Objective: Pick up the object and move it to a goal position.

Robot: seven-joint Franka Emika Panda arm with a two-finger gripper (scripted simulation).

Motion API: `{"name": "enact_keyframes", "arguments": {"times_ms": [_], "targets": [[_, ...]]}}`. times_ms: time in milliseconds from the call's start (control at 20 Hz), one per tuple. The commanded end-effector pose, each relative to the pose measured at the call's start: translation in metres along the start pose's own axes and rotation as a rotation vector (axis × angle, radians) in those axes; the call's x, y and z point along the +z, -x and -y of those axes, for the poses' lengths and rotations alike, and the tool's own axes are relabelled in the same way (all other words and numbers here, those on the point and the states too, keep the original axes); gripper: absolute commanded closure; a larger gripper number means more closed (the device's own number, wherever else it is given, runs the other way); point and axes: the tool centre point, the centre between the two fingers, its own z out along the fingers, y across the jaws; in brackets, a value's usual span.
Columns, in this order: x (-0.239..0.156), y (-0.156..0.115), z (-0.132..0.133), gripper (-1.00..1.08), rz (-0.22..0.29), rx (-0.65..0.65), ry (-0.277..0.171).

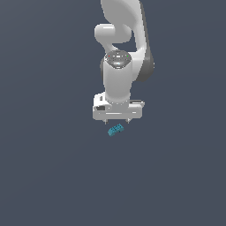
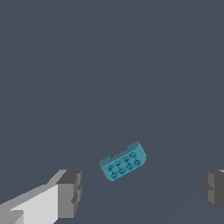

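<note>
While the exterior view takes in only part of the white arm (image 1: pixel 121 48), it shows the block (image 1: pixel 115 129) only as a small teal speck just under the gripper (image 1: pixel 117 120), tilted with its end toward the exterior view's right raised. Whether the block rests on the ground or hangs clear cannot be told from that view. The wrist view fills in the detail: an oblong brick with rounded corners, two rows of small dark studs on its top face, and smooth, matte plastic-looking sides. It lies askew between the two grey fingers (image 2: pixel 70 192), nearer this one than the other, touching neither. Jaws are spread wide, nothing held. Finger pads are blocky and ridged; the body behind them is plain white. The ground (image 2: pixel 109 65) is a flat, featureless slate grey in both views.
</note>
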Motion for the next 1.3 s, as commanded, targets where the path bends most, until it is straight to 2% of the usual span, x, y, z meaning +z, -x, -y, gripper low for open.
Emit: {"name": "enact_keyframes", "arguments": {"times_ms": [0, 550, 900, 1250], "targets": [[0.000, 0.000, 0.000, -0.92, 0.000, 0.000, 0.000], [-0.009, -0.009, -0.005, -0.92, -0.032, 0.032, -0.031], [-0.006, -0.008, -0.004, -0.92, -0.029, 0.052, -0.030], [0.005, -0.004, -0.003, -0.92, -0.023, 0.140, -0.030]]}}
